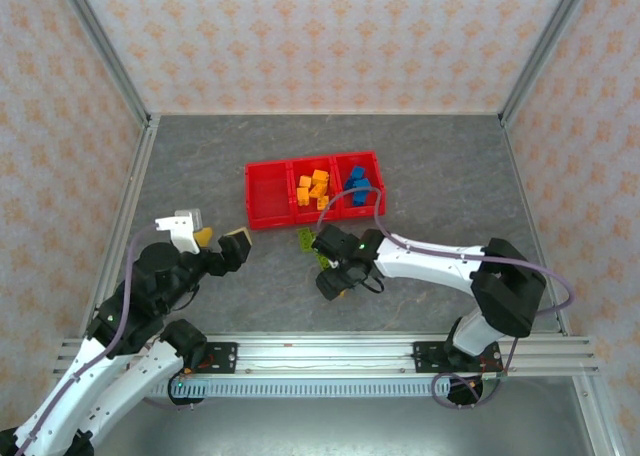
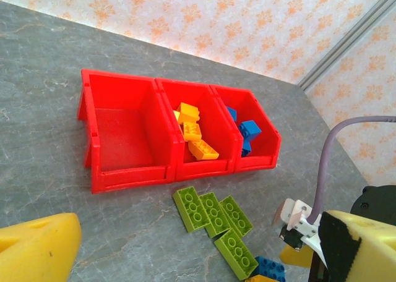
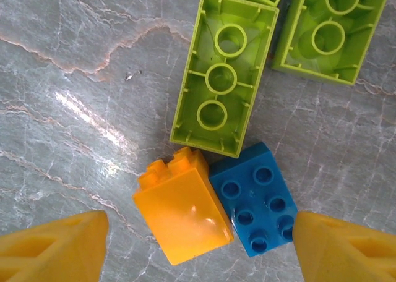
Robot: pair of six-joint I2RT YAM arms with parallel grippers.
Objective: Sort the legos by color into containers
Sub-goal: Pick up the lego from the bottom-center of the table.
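Three wallpapered walls point(image 1: 320, 36), grey marbled table point(image 1: 200, 156), left fingers point(image 2: 37, 248) wide, empty, right fingers point(image 3: 49, 248) parted around orange lego point(image 3: 182, 211), blue lego point(image 3: 257, 198)

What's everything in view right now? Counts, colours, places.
red plastic three-compartment tray: 1, red, mid-table; left compartment empty
orange-yellow plastic bricks: several, orange-yellow, middle compartment
blue plastic bricks: few, blue, right compartment
flat green plastic bricks: 4, green, table before tray
loose orange brick: 1, orange, beside loose blue brick, between right jaws
marbled table: 1, grey
left arm: white-black, jaws open, empty
right arm: white-black, jaws open, straddling loose pair
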